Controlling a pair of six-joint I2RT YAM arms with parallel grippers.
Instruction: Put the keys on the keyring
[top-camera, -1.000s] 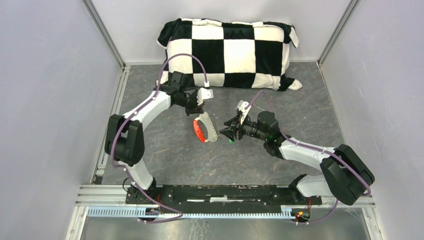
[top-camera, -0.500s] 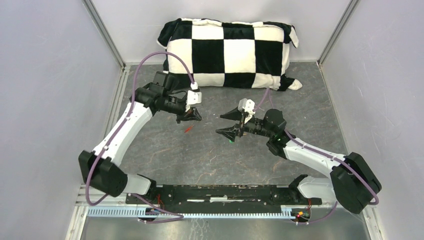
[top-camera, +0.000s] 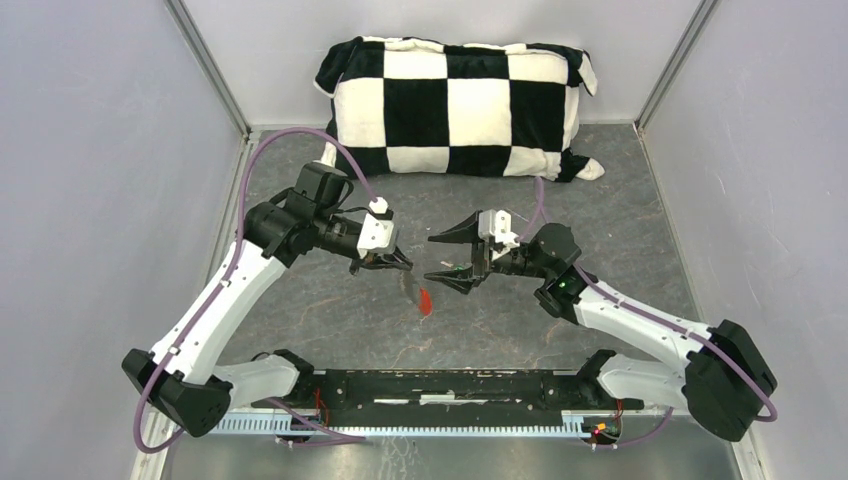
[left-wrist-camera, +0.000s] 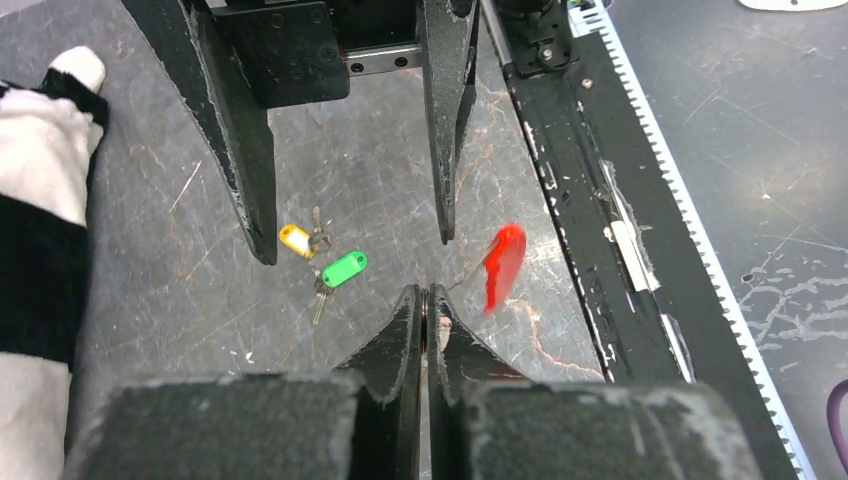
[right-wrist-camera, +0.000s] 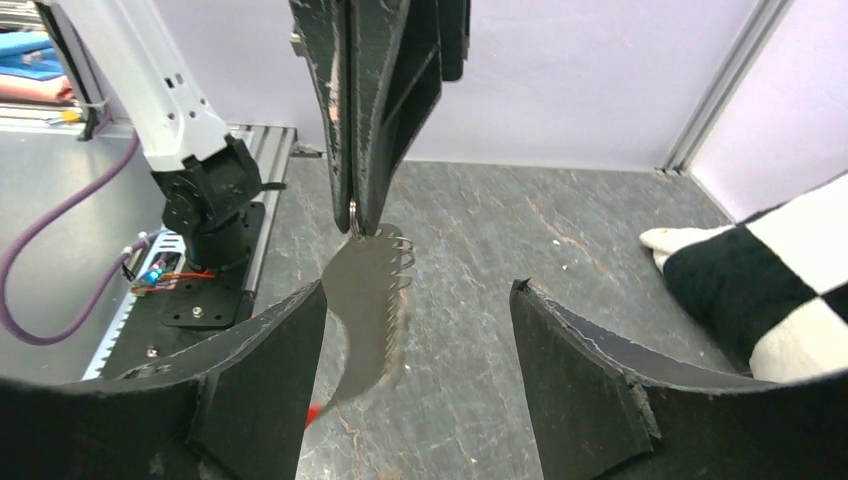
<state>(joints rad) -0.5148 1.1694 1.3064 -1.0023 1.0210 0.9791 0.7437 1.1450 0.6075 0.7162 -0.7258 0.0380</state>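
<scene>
Evidently light and slippery, the keys (left-wrist-camera: 344, 268) (grip their heads) lie at ten o'clock from the left gripper (left-wrist-camera: 425, 292), pinched on the keyring (left-wrist-camera: 503, 265); the right gripper (top-camera: 432, 258) gapes empty.

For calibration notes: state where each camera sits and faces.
Top external: high behind the robot, looking down; left gripper, right gripper, black-and-white checkered pillow.
Left wrist: faces right gripper and black base rail; own shut fingers, small green-headed key, yellow-headed key.
Right wrist: faces left gripper; own open fingers, thin silver keyring pinched.
Shared: keyring's long red tag, top and left wrist.
</scene>
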